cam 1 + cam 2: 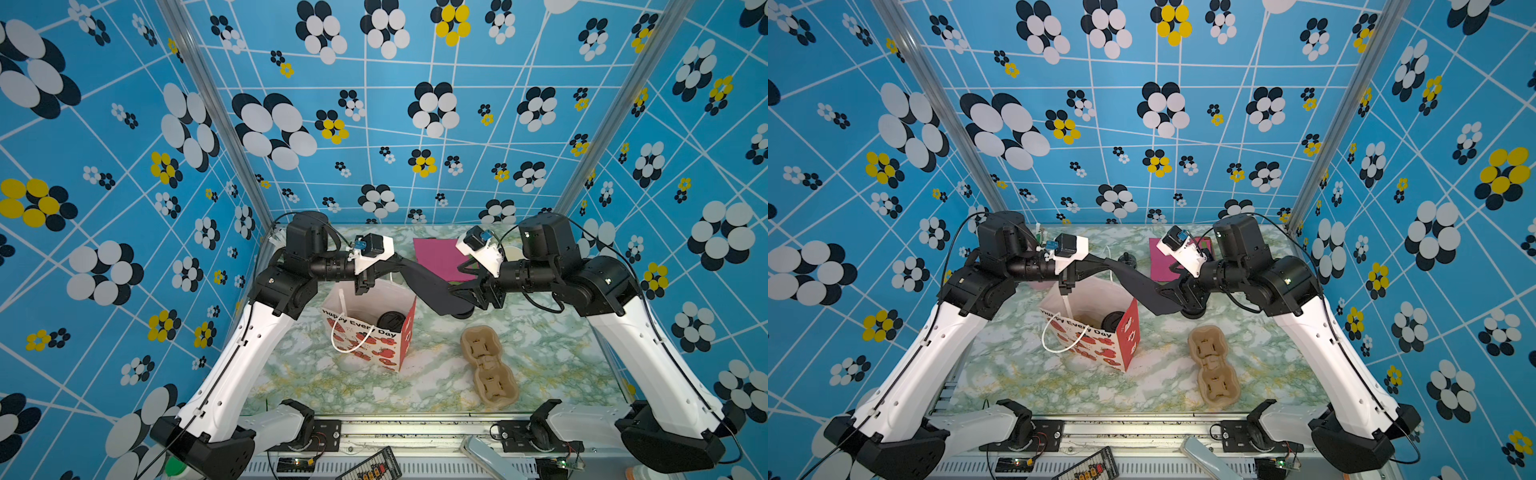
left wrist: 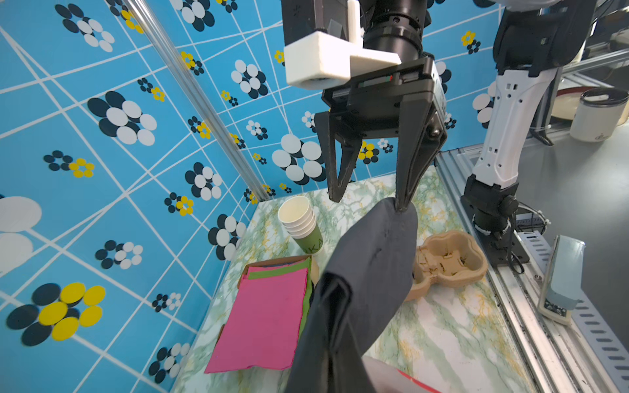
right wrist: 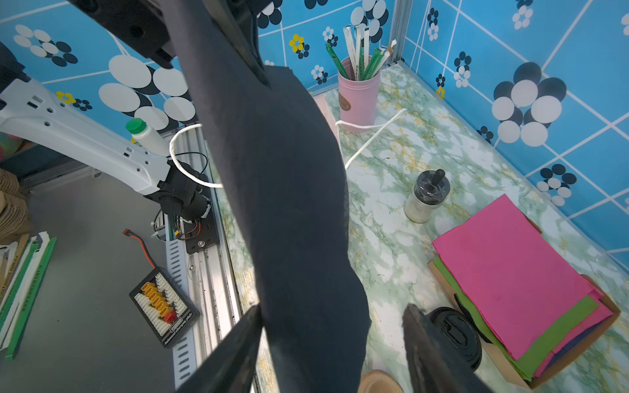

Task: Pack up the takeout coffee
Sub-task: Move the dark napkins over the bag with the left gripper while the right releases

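Black napkin (image 3: 289,204), pinched by left gripper (image 3: 253,68), half hides it; right gripper (image 2: 368,203) gapes open.

White arm links (image 1: 232,361), black joints (image 1: 282,286), thin black cables (image 1: 542,308), apparently blue-tagged mounts (image 1: 376,249)

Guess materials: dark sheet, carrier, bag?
Dark sheet: probably thin cloth or a soft paper napkin, matte charcoal; it sags and creases into soft folds. Carrier: molded paper pulp, rough matte tan, with rounded pressed pockets. Bag: stiff paper, smooth finish, printed red on white; it stands open with crisp creased corners.
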{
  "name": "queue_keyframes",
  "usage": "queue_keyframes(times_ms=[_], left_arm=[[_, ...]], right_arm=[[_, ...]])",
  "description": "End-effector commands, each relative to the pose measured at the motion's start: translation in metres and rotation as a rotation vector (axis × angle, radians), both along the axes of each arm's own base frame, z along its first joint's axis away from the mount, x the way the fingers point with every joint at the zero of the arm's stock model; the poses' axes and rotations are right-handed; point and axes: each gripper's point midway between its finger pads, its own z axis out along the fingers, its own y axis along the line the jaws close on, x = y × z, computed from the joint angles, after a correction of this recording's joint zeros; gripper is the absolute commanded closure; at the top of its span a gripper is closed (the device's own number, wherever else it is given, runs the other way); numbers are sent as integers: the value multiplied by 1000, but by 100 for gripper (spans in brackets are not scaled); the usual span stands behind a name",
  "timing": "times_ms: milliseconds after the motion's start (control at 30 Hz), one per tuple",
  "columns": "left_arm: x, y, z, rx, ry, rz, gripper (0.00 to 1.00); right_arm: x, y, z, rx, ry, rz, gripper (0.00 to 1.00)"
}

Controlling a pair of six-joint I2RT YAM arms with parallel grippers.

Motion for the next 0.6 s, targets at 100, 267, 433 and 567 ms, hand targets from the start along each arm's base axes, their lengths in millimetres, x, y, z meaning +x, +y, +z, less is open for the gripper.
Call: queue_keyframes(times_ms=[100,267,433,567], left_arm=[[-12,28,12,117,-138,138,100],[-15,50,13,220,-199,246,100],[-17,72,12,314,-239,342,100],[-18,88,5,391,-252,410,100]], right_arm=[[-5,-4,10,36,-40,-21,20],[-5,-6,7,42,-37,-35,14],[-3,-5,1,37,-20,-42,12],[-2,-7,-6,26,-8,-57,10]])
